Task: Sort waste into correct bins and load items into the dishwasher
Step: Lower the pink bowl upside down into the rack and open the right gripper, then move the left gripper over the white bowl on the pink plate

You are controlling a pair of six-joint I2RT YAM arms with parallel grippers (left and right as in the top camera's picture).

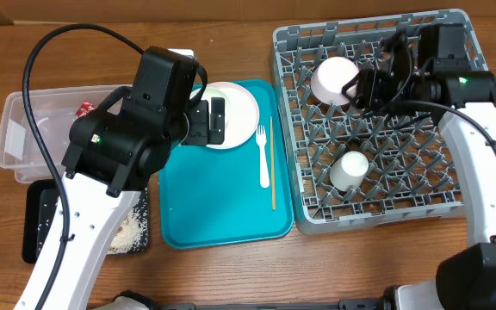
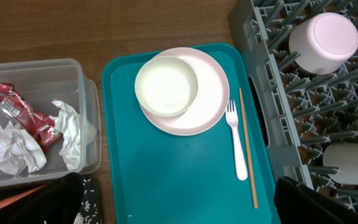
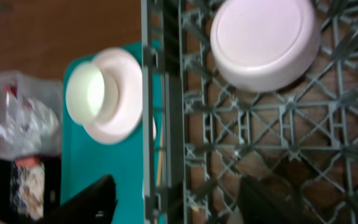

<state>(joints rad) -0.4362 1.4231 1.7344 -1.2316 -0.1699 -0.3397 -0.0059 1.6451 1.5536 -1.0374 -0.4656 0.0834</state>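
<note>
- Nearest the robot, on the left: the shallow black tray [image 1: 34, 224], already carrying beige crumbs [image 1: 132, 231]. In the left wrist view, an orange sliver [image 2: 8, 199] at that corner, probably the carrot (half hidden by a finger, so no certainty).
- Just beyond it, in the clear tub [image 2: 42, 62]: crumpled napkins [image 2: 11, 152] and the red wrapper [image 2: 23, 112], both binned. Judged from this, waste sorting finished or close to it, with no scraps visible on the teal tray [image 1: 222, 215].
- Left to load, all on that teal tray: the white fork [image 2: 236, 146] and the wooden stick [image 2: 247, 149], side by side near its right edge, plus the plate [image 2: 211, 109] with a bowl [image 2: 166, 85] sitting on it at the far end.
- Poised above the plate's left side: the left gripper [image 1: 207, 122], spread wide with nothing between the jaws, touching neither dish as far as can be told.
- To the right, in the grey rack [image 1: 403, 217]: a small cup [image 1: 350, 170] near the front left and, farther back, a second bowl [image 1: 334, 80] upside down among the pegs. Two of six items loaded, by this count.
- Farthest back, just beside that upturned bowl: the right gripper [image 1: 362, 86], released and empty, fingers [image 3: 86, 202] apart over the rack's pegs.
</note>
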